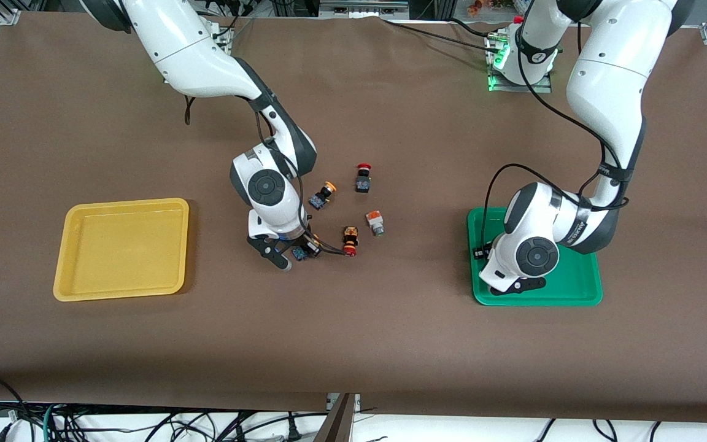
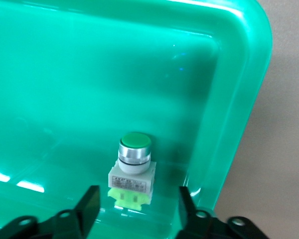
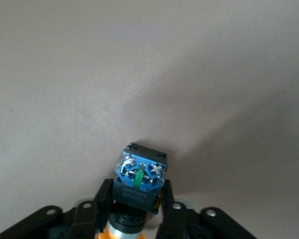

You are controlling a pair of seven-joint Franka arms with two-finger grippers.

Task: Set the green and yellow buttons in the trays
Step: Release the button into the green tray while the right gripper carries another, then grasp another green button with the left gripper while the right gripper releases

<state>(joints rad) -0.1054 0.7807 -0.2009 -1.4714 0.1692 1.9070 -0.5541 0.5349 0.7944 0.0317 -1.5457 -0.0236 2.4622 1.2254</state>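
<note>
My left gripper (image 2: 138, 195) is open over the green tray (image 1: 574, 288), at the left arm's end of the table. A whitish-grey button with a green cap and light-green block (image 2: 132, 169) rests in the tray (image 2: 229, 99) between my fingers, near a corner. In the front view the left hand (image 1: 516, 283) hides it. My right gripper (image 3: 134, 194) is closing on a black-bodied button with a yellow-orange cap and blue terminal end (image 3: 139, 172). That button (image 1: 299, 252) still lies on the table's middle. The yellow tray (image 1: 121, 248) lies empty at the right arm's end.
On the table's middle lie a yellow-orange capped button (image 1: 321, 196), a whitish-grey button with an orange block (image 1: 375, 222), and two red mushroom switches (image 1: 363, 178) (image 1: 350, 240). The nearer red one is close beside my right gripper (image 1: 289, 253).
</note>
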